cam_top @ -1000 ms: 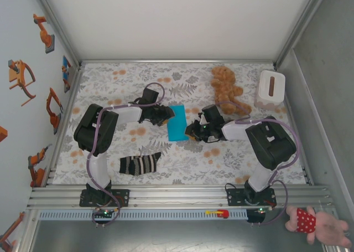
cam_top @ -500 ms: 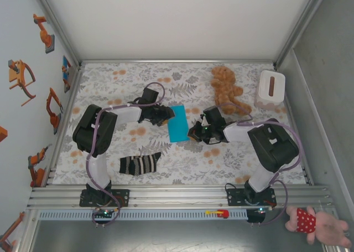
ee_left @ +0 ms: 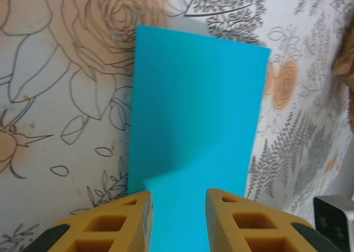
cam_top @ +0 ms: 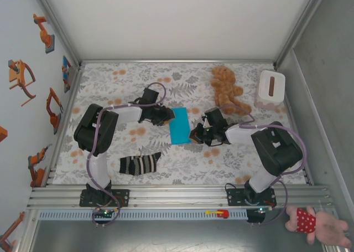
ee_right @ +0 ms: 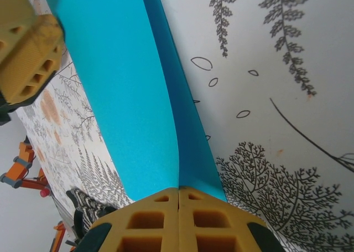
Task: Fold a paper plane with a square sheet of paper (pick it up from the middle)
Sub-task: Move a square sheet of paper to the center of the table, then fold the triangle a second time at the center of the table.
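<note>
Your floral worktop (cam_top: 110, 80) carries a teddy bear (cam_top: 225, 90) and white box (cam_top: 271, 87) far right, a striped sock (cam_top: 140, 164) near left. The folded sheet of paper (cam_top: 178, 125) lies centre: right gripper (ee_right: 178, 194) clamped on its edge, left gripper (ee_left: 178, 202) apart astride it

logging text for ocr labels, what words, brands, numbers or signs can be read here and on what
No text can be read anywhere in these views.
square sheet of paper: plain turquoise, no print.
wall stickers: orange robot-arm pictures, no lettering.
white box: no label visible.
tablecloth and striped sock: patterns only.
red part on the front rail: too small to tell any marking.
</note>
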Available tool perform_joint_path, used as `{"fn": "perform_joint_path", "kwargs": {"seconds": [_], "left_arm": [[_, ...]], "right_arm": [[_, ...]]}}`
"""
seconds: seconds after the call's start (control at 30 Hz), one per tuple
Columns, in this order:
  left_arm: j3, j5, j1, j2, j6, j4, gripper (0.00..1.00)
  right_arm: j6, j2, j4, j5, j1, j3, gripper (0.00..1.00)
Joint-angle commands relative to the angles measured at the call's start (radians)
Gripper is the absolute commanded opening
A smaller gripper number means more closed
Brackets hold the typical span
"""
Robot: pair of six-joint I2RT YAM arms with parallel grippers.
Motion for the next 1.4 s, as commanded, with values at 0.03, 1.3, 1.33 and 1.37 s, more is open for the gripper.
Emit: {"fn": "perform_joint_path", "kwargs": {"seconds": [0.03, 1.3, 1.33, 1.37], "left_arm": [[0.049, -0.004, -0.002, 0.045, 0.032, -0.072, 0.29], [0.049, -0.040, -0.009, 0.059, 0.039, -0.116, 0.25], [0.049, -0.041, -0.010, 0.061, 0.037, -0.116, 0.26], [0.047, -0.043, -0.010, 0.061, 0.036, -0.116, 0.26]], "right_arm": [[0.002, -0.016, -0.030, 0.004, 0.014, 0.033, 0.00], [0.057, 0.232, 0.109, 0.059, 0.094, 0.265, 0.00], [0.054, 0.235, 0.107, 0.064, 0.093, 0.269, 0.00], [0.052, 0.239, 0.106, 0.065, 0.094, 0.272, 0.00]]}}
